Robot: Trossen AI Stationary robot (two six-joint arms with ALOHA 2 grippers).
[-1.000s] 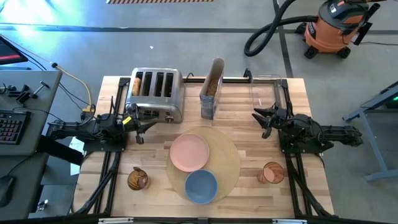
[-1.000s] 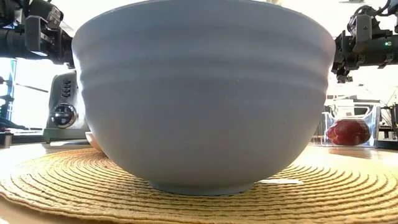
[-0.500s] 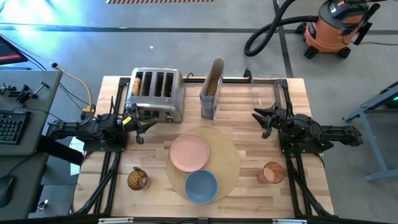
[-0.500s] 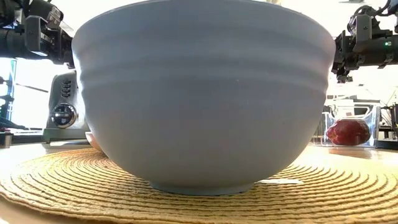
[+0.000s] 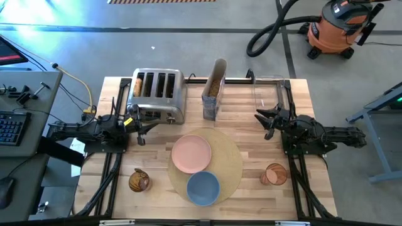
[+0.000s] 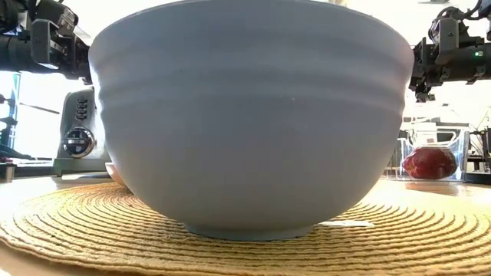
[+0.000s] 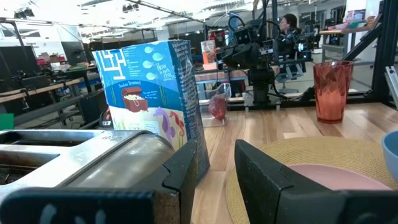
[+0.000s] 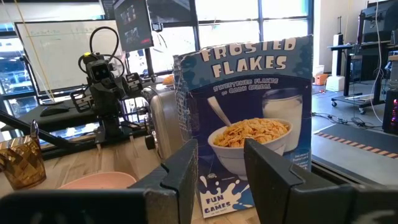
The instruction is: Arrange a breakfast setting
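The round tan placemat (image 5: 220, 164) lies at the table's near middle. The pink plate (image 5: 191, 154) and the smaller blue bowl (image 5: 203, 187) rest on it; the bowl (image 6: 245, 115) fills the low view. The red fruit (image 6: 430, 162) sits inside a clear box (image 5: 269, 94) at the far right. My left gripper (image 5: 141, 130) hovers open in front of the toaster, and its own wrist view (image 7: 214, 180) shows it empty. My right gripper (image 5: 266, 120) hovers open near the clear box, and it is empty in its wrist view (image 8: 221, 174). No spoon shows plainly.
The steel toaster (image 5: 156, 94) stands at the far left. The tall Frosted Flakes box (image 8: 249, 124) stands at the far middle. A gold cup (image 5: 139, 181) stands near left, a reddish tumbler (image 5: 274, 174) near right.
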